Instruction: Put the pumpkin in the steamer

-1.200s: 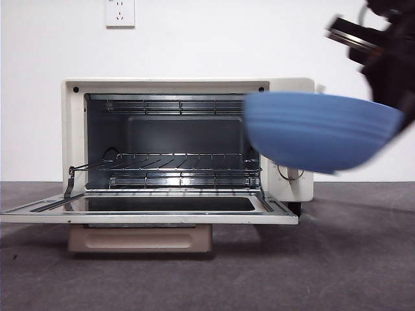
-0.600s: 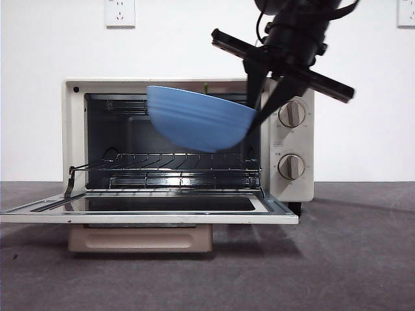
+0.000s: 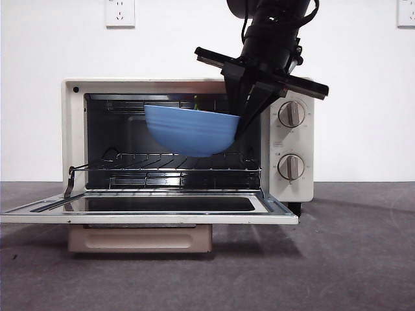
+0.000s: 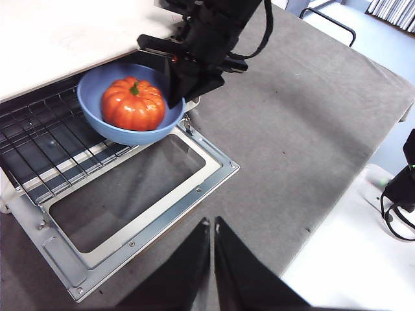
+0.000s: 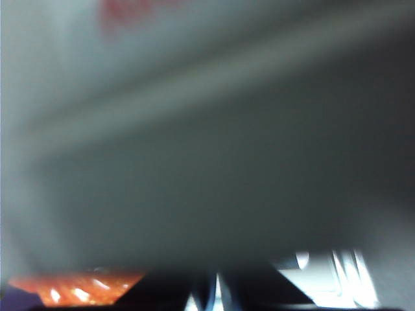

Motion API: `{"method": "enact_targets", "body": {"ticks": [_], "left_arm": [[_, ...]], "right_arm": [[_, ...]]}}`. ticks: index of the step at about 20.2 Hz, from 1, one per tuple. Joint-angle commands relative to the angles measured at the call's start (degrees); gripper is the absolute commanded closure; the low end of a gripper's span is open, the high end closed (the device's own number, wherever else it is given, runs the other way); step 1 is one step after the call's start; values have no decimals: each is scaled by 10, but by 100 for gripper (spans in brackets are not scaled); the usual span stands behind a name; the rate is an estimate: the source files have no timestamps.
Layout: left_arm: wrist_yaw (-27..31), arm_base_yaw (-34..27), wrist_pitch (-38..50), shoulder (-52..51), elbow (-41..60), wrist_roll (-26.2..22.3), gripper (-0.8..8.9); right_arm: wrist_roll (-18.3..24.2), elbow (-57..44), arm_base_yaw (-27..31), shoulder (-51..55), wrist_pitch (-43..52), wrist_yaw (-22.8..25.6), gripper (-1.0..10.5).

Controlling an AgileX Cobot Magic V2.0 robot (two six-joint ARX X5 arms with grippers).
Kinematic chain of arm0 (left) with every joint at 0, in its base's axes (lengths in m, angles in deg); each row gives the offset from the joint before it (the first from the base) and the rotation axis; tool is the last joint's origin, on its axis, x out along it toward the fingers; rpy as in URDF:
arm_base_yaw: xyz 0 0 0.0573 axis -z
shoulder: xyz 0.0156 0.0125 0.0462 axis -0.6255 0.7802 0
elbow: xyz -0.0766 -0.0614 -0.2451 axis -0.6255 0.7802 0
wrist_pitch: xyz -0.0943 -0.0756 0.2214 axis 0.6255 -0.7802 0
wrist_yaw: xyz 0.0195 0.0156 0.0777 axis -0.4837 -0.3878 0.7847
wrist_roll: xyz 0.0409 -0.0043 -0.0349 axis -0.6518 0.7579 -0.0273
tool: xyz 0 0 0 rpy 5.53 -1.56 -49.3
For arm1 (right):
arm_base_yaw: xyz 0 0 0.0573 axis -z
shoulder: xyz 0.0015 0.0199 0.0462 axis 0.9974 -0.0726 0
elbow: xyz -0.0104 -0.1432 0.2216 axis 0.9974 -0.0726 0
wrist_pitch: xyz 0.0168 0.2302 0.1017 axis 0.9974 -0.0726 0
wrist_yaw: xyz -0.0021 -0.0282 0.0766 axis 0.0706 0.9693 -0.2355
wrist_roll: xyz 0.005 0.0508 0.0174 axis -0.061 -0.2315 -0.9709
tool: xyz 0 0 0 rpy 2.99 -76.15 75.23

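My right gripper (image 3: pixel 241 120) is clamped on the rim of the blue bowl (image 3: pixel 190 130), on the side nearest the steamer's knobs, and I hold the bowl in the mouth of the steamer (image 3: pixel 70 129), above the wire rack (image 3: pixel 175 162) and not touching it. The pumpkin (image 4: pixel 132 103) sits inside the bowl, orange and ribbed, its green stem up; from the front only the stem tip peeks over the bowl's rim. My right wrist view is too blurred to add much: an orange patch low down and a smear of red marking on pale metal that I cannot read.

Around the steamer: its door (image 3: pixel 149 210) lies flat open in front of the cavity, glass panel facing up, with the beige handle hanging below the door's edge. The upper knob (image 3: pixel 291 114) and the lower knob (image 3: pixel 291 166) sit on the panel beside the cavity; small print next to them is too fine to read. The cavity's top edge is just above the bowl, and the rack's raised front wire just below it. A wall socket (image 3: pixel 120 12) is on the white wall above the steamer.

My left gripper (image 4: pixel 211 228) hangs well away from the steamer, above the grey table (image 4: pixel 292 129), fingers pressed together and holding nothing.
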Motion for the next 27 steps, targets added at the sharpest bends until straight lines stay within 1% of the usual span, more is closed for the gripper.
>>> {"method": "enact_targets", "body": {"ticks": [1,3,6,7,8,9,12,14,18,21,22,23,25,27], "left_arm": [[2,5,7,2,-11,1,799],[2,5,6,2,-11,1,799],[2,5,6,2,-11,0,799],[2,5,6,2,-11,1,799],[2,5,6,2,-11,0,799],[2,5,5,2,-11,1,799],[2,5,5,2,-11,1,799],[2,5,5,2,-11,1,799],[2,5,3,2,-11,-2,799],[2,5,2,2,-11,-2,799],[3,5,2,2,-11,-2,799],[4,5,2,2,-11,-2,799],[10,5,2,2,-11,-1,799],[18,4,0,4,-11,-1,799]], "right_arm": [[-46,12,-12,-20,14,3,941],[-59,12,-16,-20,19,23,941],[-50,12,-16,-20,21,24,925],[-49,12,-16,-20,23,23,862],[-49,12,-16,-20,23,24,772],[-50,12,-16,-19,24,24,719],[-49,21,-16,-18,28,27,715],[-41,42,-16,-18,25,26,715],[5,98,-17,-18,-36,32,715],[62,120,-19,-11,-99,47,715],[91,121,-20,-3,-112,49,715],[109,121,-21,2,-121,49,715],[158,121,-26,17,-142,56,715],[207,121,-33,38,-169,74,715]]}}
